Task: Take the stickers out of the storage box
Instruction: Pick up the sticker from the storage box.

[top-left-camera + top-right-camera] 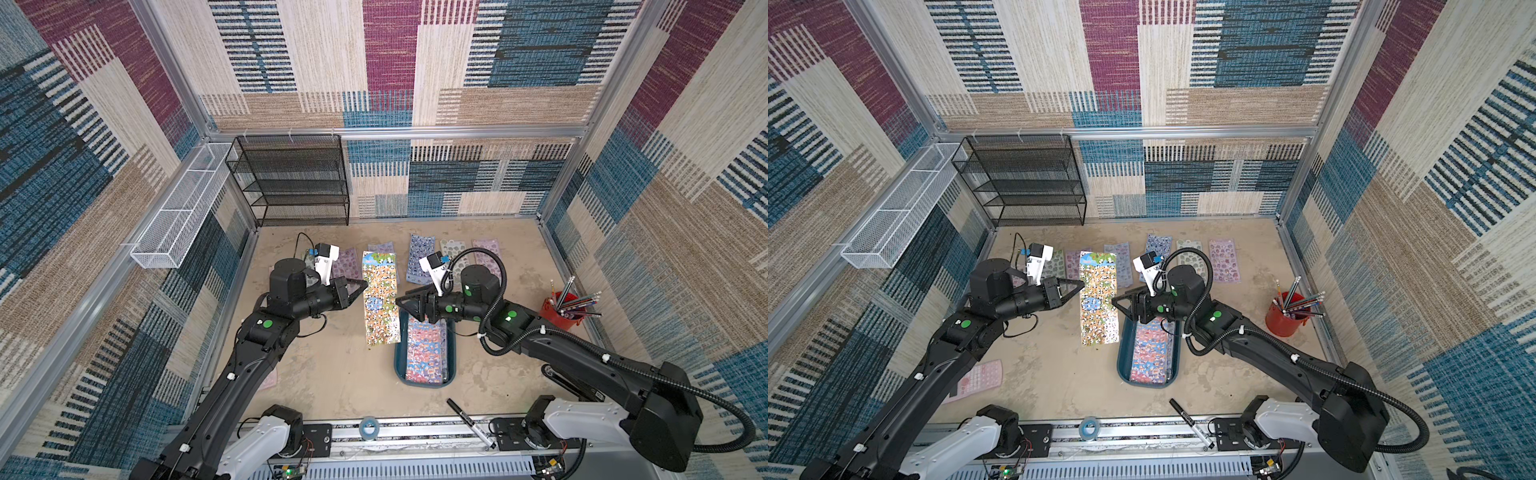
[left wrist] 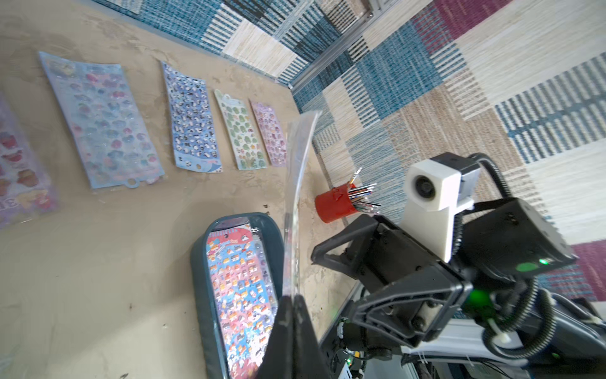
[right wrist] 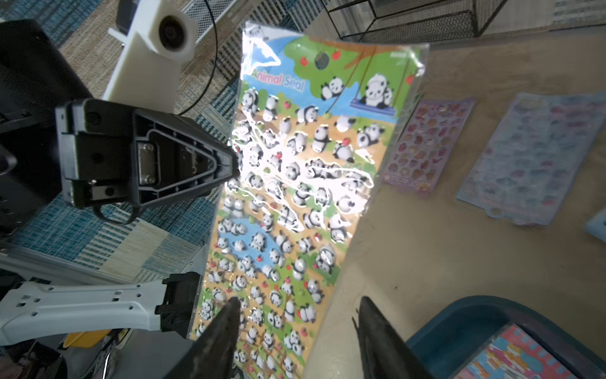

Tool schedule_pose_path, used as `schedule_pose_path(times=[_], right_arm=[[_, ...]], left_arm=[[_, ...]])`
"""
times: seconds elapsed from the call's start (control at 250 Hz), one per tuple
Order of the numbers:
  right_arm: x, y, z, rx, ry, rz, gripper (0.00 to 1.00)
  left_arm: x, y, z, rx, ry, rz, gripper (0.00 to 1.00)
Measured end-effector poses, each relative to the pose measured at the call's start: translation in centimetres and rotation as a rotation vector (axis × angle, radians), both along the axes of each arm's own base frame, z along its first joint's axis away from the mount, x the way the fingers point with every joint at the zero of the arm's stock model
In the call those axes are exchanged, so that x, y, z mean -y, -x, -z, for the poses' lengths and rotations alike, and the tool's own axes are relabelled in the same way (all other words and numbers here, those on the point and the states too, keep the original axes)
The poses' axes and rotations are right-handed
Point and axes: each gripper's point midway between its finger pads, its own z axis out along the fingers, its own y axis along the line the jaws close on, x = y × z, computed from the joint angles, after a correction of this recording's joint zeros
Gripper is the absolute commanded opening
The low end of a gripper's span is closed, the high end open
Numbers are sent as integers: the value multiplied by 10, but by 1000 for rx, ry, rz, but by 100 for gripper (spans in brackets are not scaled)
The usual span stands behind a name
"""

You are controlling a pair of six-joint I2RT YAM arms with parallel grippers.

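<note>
Pinches one long edge of the panda sheet [image 1: 380,305] in the left gripper [image 1: 364,285], fingers [image 2: 278,344] pressed tight with the film between them. Holds that sheet clear of the table [image 1: 324,374], printed face up, in both top views. Has the right gripper [image 1: 399,302] released at the opposite long edge: jaws apart, straddling that edge, seemingly without touching it, though hard to settle through the glare in the right wrist view. Shows the storage box [image 1: 397,359] on the table just beside the sheet's near end and partly under the right gripper, with a pink-and-blue sheet [image 1: 424,353] lying flat inside. Lays out more stickers [image 2: 105,121] flat along the far side of the table, side by side: a lilac sheet [image 1: 348,266], a blue sheet [image 1: 419,257], a green sheet [image 1: 451,249], a pink sheet [image 1: 1224,261]. Puts a red cup [image 1: 557,316] of pencils near the right wall, a marker [image 1: 471,424] and a tape roll [image 1: 369,427] at the near edge, a pink keypad [image 1: 980,378] under the left arm.
</note>
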Motion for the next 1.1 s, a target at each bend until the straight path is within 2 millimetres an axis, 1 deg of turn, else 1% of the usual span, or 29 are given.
schedule_pose_path(times=[0.092,0.148,0.164,0.188,0.192,0.236,0.288,0.368,0.452,0.48,0.512,0.536,0.568,0.588,0.612,0.656,0.668,0.676,0.768,0.888,1.008,1.1], right_arm=[[-7,6,-2,-21,-43,-52,55],[-11,9,-4,-29,-66,-78,48],[-12,9,-5,-30,-71,-84,44],[-13,10,-6,-32,-79,-93,41],[-14,10,-6,-33,-81,-94,39],[-16,10,-6,-39,-94,-106,31],[-18,11,-6,-47,-106,-120,17],[-20,13,-7,-60,-125,-131,0],[-21,13,-8,-69,-137,-134,0],[-21,13,-9,-72,-142,-133,0],[-22,13,-9,-73,-144,-132,0],[-22,12,-8,-74,-143,-131,0],[-22,12,-8,-78,-143,-131,0],[-23,11,-7,-80,-142,-130,0],[-23,11,-7,-83,-140,-130,0],[-24,10,-5,-89,-135,-126,0],[-24,9,-4,-90,-135,-125,0],[-24,9,-4,-92,-134,-122,0],[-24,7,3,-109,-117,-111,0],[-28,5,17,-144,-77,-91,0],[-46,8,36,-184,0,-82,0],[-62,11,58,-224,68,-88,0]], left_arm=[[2,1,-5,9,47,24,0],[3,1,-7,4,70,33,0],[3,1,-8,2,76,37,0],[3,1,-8,-2,83,35,0],[2,1,-9,-2,84,35,0],[3,2,-10,3,94,44,0],[3,2,-12,5,103,47,0],[2,2,-13,-1,118,51,0],[0,2,-13,-5,122,47,0],[-1,1,-13,-6,123,45,8],[-2,1,-13,-6,123,41,22],[-3,1,-13,-6,123,39,36],[-4,0,-13,-10,121,31,60],[-6,0,-13,-11,118,26,71],[-8,0,-14,-17,116,17,80],[-13,-1,-15,-21,105,-9,90],[-15,-2,-15,-23,100,-21,97],[-17,-3,-16,-22,96,-30,99],[-31,-3,-25,6,47,-108,99],[-57,0,-40,65,-50,-243,99],[-86,6,-47,89,-161,-386,99],[-107,8,-40,63,-253,-478,99]])
